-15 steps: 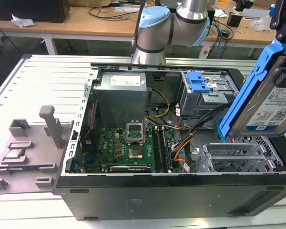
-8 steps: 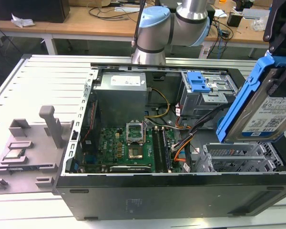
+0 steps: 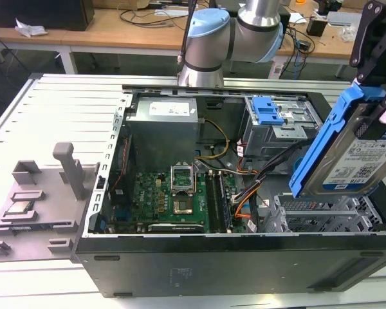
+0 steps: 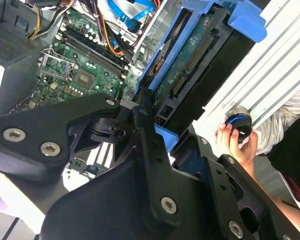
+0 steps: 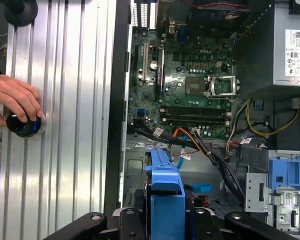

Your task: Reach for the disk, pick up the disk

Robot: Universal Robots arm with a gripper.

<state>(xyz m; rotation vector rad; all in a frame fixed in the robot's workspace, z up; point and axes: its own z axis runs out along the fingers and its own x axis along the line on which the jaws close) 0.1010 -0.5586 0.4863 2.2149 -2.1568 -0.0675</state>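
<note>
The disk (image 3: 357, 151) is being held by the tool (image 3: 378, 96), clamped on its upper edge at the right of the exterior view. It is being carried tilted, long axis running steeply upward, clear above the open computer case (image 3: 199, 257).

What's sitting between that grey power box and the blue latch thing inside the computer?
In the exterior view, between the power supply and the blue latch lies a bare stretch of the case's back wall, crossed by yellow and black wires.
</note>
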